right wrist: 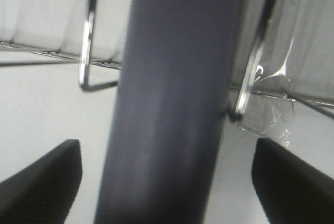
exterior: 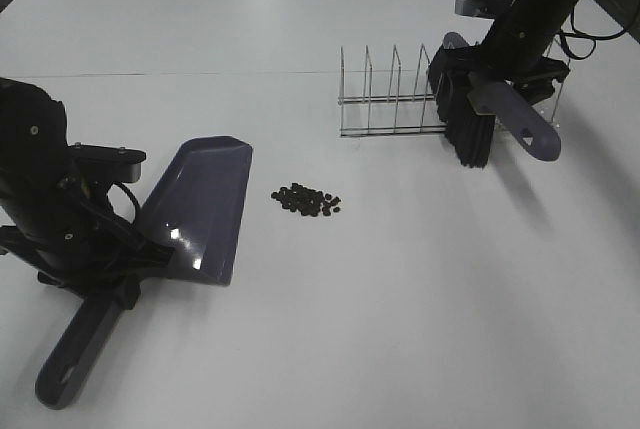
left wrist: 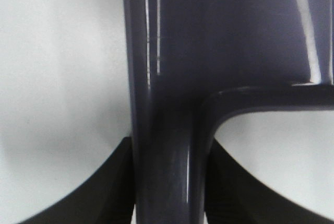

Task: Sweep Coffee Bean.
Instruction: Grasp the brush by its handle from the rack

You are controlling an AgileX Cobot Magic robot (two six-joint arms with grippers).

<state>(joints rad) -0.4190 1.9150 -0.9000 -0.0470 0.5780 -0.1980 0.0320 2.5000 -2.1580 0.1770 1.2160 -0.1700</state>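
**benchbot_77:** ok, what's the setup? biggest stuff first pls

**sweeper_dan:** White table point(exterior: 400, 339), with a wire rack point(exterior: 392, 101) at its far side. The dustpan point(exterior: 200, 211) is low on the table. The left gripper point(left wrist: 167, 187) is clamped tight on the dustpan's handle, a finger pressed against each side. The brush point(exterior: 468, 134) stands in the rack, bristles down. The right gripper point(right wrist: 167, 182) straddles the brush handle, but its jaws are wide with a clear gap on both sides, so it's got hold of nothing.

**benchbot_77:** and the beans?

**sweeper_dan:** The beans point(exterior: 307, 200) are one small loose pile on bare table, just beside the dustpan's long edge on the side facing the brush. They're well apart from the right gripper and nothing touches them. Can't tell for sure whether the pan's mouth points at the pile.

**benchbot_77:** how will they handle, you reckon?

**sweeper_dan:** My guess is light, hard and rounded, so they'll roll and skitter if the bristles hit them fast. They're way too small to pinch, so neither gripper should go for them directly. The thing to grab is the brush, on the handle where the jaws straddle it, and squarely so it doesn't twist. Then a slow, low stroke from the far side of the pile towards the pan. The risk I see is strays shooting past the pan's edges, or the pan lifting and beans slipping under it.
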